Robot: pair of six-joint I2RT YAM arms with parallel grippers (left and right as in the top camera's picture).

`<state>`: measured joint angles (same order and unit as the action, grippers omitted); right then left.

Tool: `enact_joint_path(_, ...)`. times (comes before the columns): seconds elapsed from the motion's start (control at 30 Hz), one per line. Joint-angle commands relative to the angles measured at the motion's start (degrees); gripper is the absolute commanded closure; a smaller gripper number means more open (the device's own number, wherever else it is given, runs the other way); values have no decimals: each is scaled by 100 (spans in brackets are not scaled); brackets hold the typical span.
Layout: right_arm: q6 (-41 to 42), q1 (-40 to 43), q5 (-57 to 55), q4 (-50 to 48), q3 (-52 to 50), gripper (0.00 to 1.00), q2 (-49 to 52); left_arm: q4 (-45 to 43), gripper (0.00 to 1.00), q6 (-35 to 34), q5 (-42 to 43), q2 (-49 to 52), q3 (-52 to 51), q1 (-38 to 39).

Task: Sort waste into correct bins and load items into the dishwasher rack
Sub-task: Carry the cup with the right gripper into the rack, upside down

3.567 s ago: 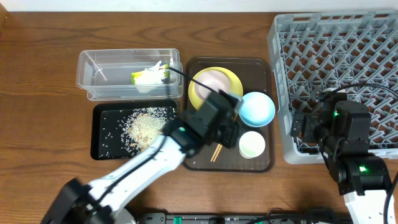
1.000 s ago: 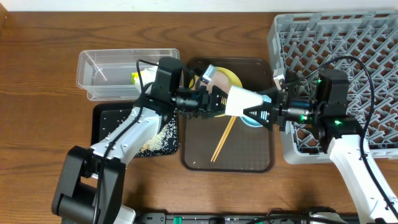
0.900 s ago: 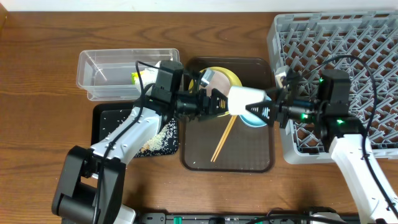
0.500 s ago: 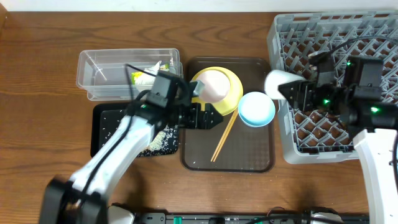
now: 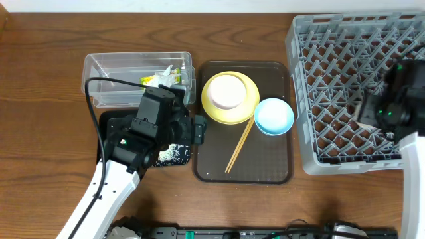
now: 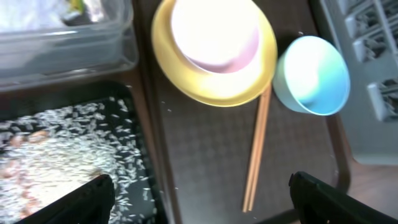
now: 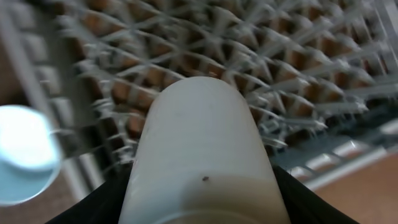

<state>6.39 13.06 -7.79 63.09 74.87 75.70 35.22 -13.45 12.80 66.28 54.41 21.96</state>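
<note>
We find the grey rack at the right; over its lattice floor the right gripper is clamped on the pale cup. The left gripper hangs with jaws wide apart and empty, where the black tray of rice grains meets the brown serving tray.

Overhead, the right arm is just a blur at 3 o'clock and runs off the edge. The left arm sits over most of the black tray, only a patch of rice peeking out. Left wrist cam: the left hand has its fingers clipped at both bottom corners, wrapper cut off at 10, rack at 3. Right wrist cam: the cup covers most of the right hand, and the rack behind is mush.
</note>
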Motion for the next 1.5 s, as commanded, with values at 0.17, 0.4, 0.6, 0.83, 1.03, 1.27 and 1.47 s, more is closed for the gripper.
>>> enact_joint_path(0.17, 127, 656, 229, 223, 76, 43, 994, 11, 8, 72, -323, -37, 31, -2)
enact_joint_path(0.4, 127, 654, 417, 9, 76, 35, 1637, 11, 8, 72, -323, -37, 31, -2)
enact_joint_path(0.6, 127, 654, 898, -76, 79, 13, 1714, 15, 8, 72, -321, -37, 31, -2)
enact_joint_path(0.83, 127, 651, 938, -72, 81, 14, 1685, 13, 8, 72, -321, -37, 31, -2)
enact_joint_path(1.03, 125, 651, 966, -9, 164, 12, 1456, 13, 8, 72, -323, -37, 31, -2)
enact_joint_path(1.27, 201, 651, 562, 278, 162, 16, 1021, 13, 8, 72, -321, -37, 31, -2)
enact_joint_path(1.47, 603, 636, -138, 494, -55, 16, 1058, 11, 8, 72, -321, -37, 31, -2)
